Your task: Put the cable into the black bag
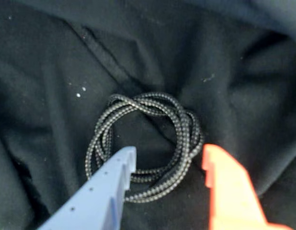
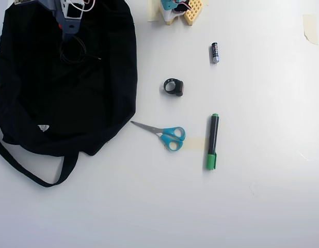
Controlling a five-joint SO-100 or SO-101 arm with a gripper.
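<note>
Tool (image 1: 169,160) gapes above one cable (image 1: 145,143) on one black bag (image 2: 105,77).

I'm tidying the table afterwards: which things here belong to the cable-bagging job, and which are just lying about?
Job:
cable, lying on the fabric
black bag
end effector, open over the coil

Lying about:
scissors
green marker
battery
black ring piece

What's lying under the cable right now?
The coiled cable rests on the black bag's creased fabric, which shows through and around the loop. The open pincer hangs just above it, its tips covering parts of the coil. Anything under the fabric is hidden.
</note>
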